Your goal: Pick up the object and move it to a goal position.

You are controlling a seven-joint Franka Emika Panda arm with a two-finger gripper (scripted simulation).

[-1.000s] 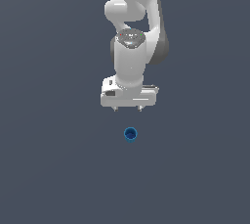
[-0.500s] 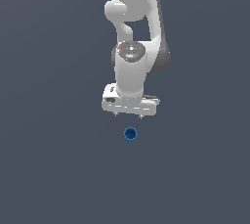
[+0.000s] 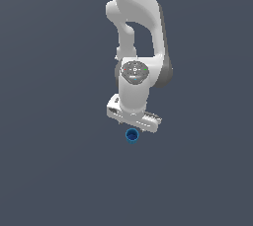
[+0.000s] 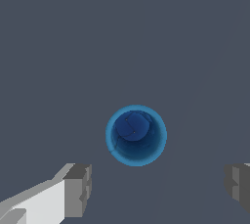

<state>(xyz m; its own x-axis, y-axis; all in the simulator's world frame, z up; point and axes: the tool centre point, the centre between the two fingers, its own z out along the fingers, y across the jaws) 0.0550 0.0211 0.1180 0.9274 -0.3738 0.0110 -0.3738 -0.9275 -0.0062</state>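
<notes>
Your blue cup [image 3: 132, 135] stands upright on the flat grey floor [image 3: 54, 170], mouth up. In the wrist view you look straight down into it: round light-blue rim, darker blue inside, nothing in it.

The white arm [image 3: 141, 32] comes down from the top of the exterior view, and the gripper [image 4: 158, 189] hangs at its end just above the cup, pointing down. In the exterior view the cup sits right under the gripper's lower edge, slightly toward the exterior view's left of the hand's centre. Whether the two touch, you cannot tell from that view.

The wrist view settles it: the jaws are spread wide, holding nothing. One grey finger pad [image 4: 78, 190] shows on one side, the other pad at the opposite edge of the frame. The cup lies clear of both pads, with bare floor between. It is not yet between the fingertips; it sits off to one side of the line joining them.
</notes>
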